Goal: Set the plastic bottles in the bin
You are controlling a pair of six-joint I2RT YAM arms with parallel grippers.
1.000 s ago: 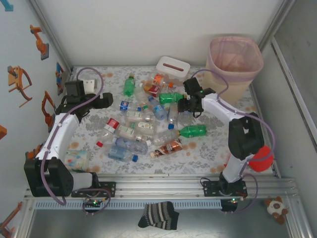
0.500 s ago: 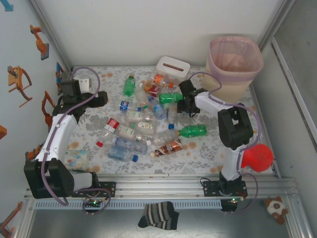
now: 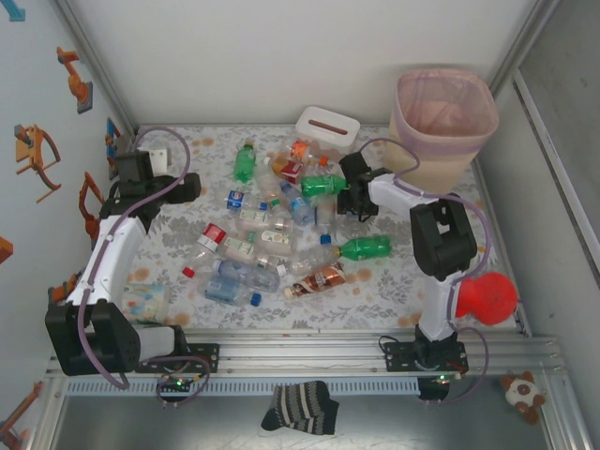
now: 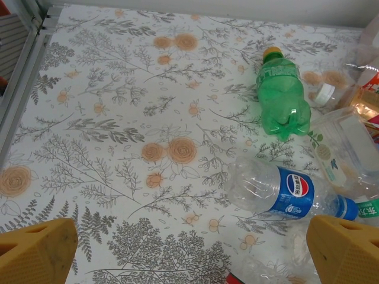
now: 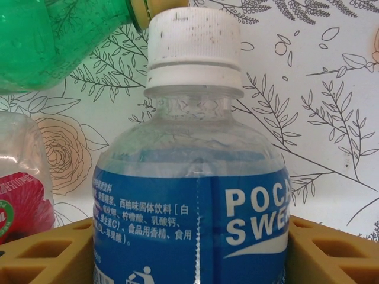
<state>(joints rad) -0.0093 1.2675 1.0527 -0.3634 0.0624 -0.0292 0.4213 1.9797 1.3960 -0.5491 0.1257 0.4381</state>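
Note:
Several plastic bottles (image 3: 265,246) lie scattered over the middle of the flowered table. My right gripper (image 5: 189,248) is shut on a clear bottle (image 5: 192,195) with a white cap and a blue Pocari Sweat label. In the top view that gripper (image 3: 355,199) sits low at the pile's right edge, left of the beige bin (image 3: 442,117) with its pink liner. My left gripper (image 4: 189,263) is open over bare cloth. A clear Pepsi bottle (image 4: 278,189) and a green bottle (image 4: 281,97) lie ahead of it to the right. In the top view the left gripper (image 3: 186,187) is left of the pile.
A white tissue box (image 3: 328,127) stands at the back, just behind the bottles. A clear tub (image 3: 143,302) sits near the left arm's base. A red ball shape (image 3: 486,298) lies beside the right arm. Walls close in the left and right sides.
The right arm's elbow has swung in toward the middle, and its gripper has moved down. The left gripper has drawn back a little to the left.

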